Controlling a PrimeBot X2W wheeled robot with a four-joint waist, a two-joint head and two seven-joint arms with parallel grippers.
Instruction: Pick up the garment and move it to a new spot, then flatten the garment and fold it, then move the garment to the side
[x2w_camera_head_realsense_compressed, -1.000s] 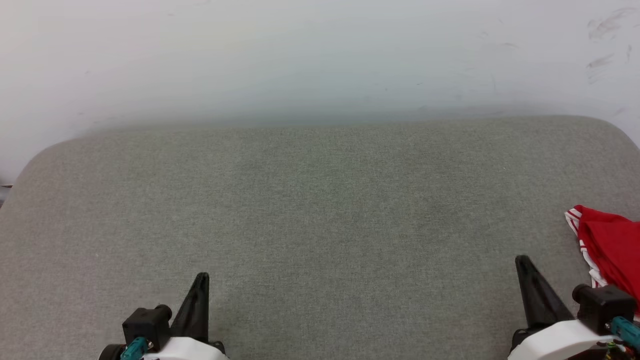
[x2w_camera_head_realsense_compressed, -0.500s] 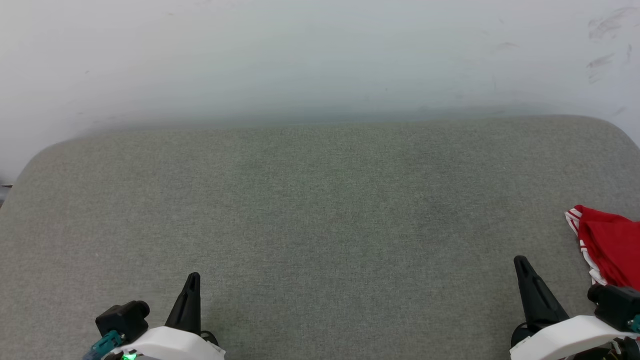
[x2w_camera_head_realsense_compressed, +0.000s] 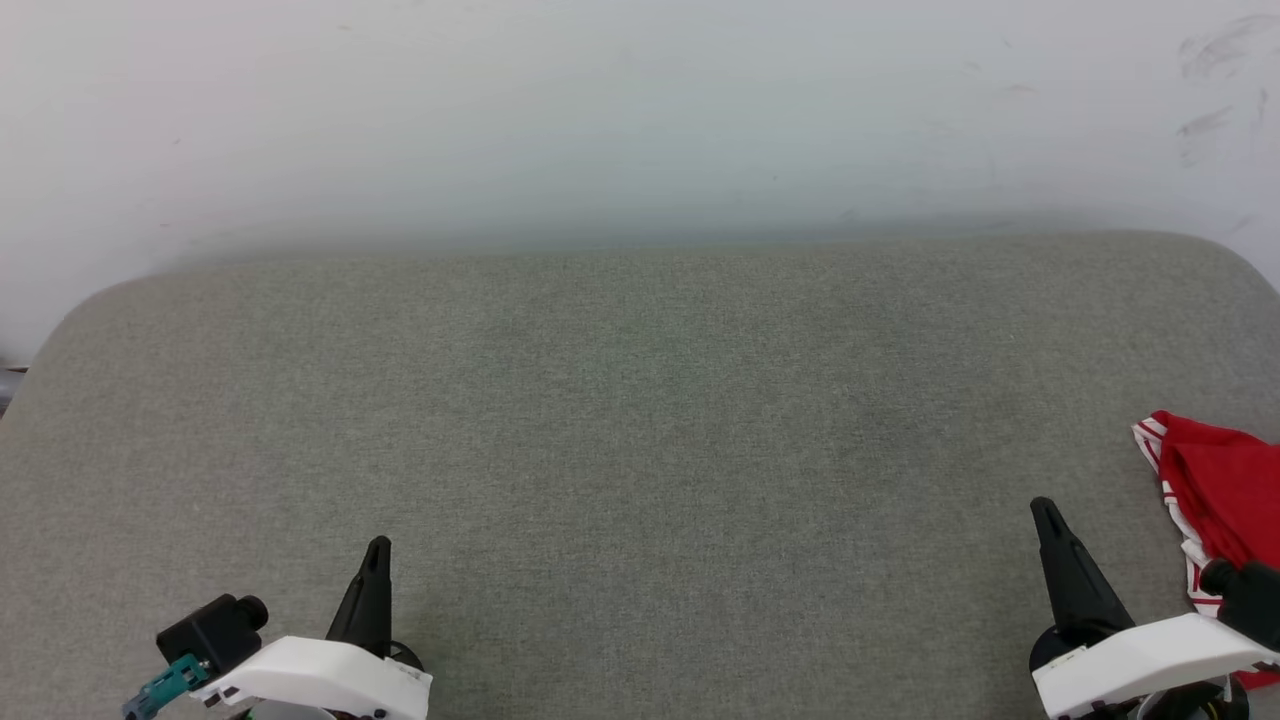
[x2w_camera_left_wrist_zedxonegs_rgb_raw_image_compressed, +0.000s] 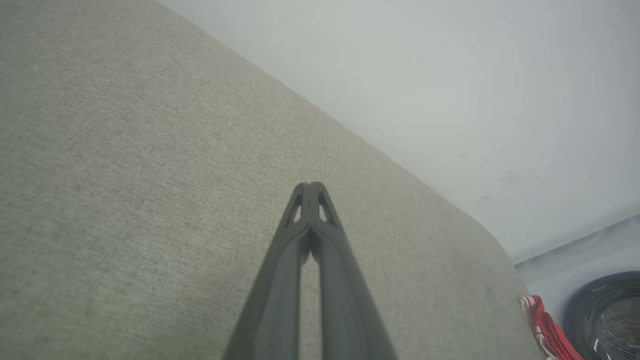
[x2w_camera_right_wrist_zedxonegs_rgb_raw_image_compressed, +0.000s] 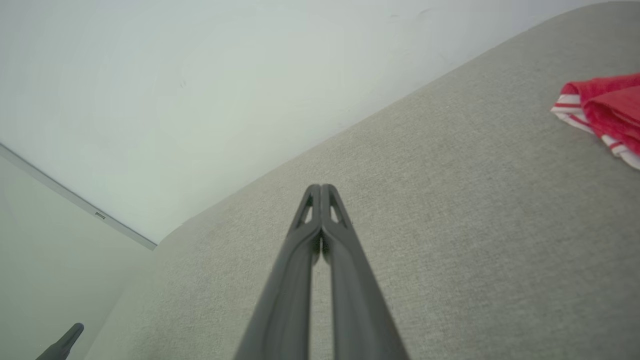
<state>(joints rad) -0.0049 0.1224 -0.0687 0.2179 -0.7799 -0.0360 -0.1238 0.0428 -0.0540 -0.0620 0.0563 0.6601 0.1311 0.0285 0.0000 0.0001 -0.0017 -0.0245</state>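
Observation:
The garment (x2w_camera_head_realsense_compressed: 1222, 490), red with white-and-red striped trim, lies bunched at the right edge of the grey table (x2w_camera_head_realsense_compressed: 640, 420). It also shows at the upper right of the right wrist view (x2w_camera_right_wrist_zedxonegs_rgb_raw_image_compressed: 607, 107) and as a small strip low at the right of the left wrist view (x2w_camera_left_wrist_zedxonegs_rgb_raw_image_compressed: 545, 332). My right gripper (x2w_camera_head_realsense_compressed: 1045, 512) hovers at the lower right, just left of the garment, shut and empty. My left gripper (x2w_camera_head_realsense_compressed: 378, 550) sits at the lower left, far from it, also shut with nothing held. Both wrist views show the fingertips pressed together: left (x2w_camera_left_wrist_zedxonegs_rgb_raw_image_compressed: 310, 187), right (x2w_camera_right_wrist_zedxonegs_rgb_raw_image_compressed: 320, 189).
A pale wall (x2w_camera_head_realsense_compressed: 640, 110) rises behind the table's rounded far edge. In the left wrist view a dark round object (x2w_camera_left_wrist_zedxonegs_rgb_raw_image_compressed: 607, 315) stands beyond the table's end near the garment.
Both grippers closed fully. The left arm slid a little left and up in the head view; the right gripper's tip rose slightly. The garment has not moved.

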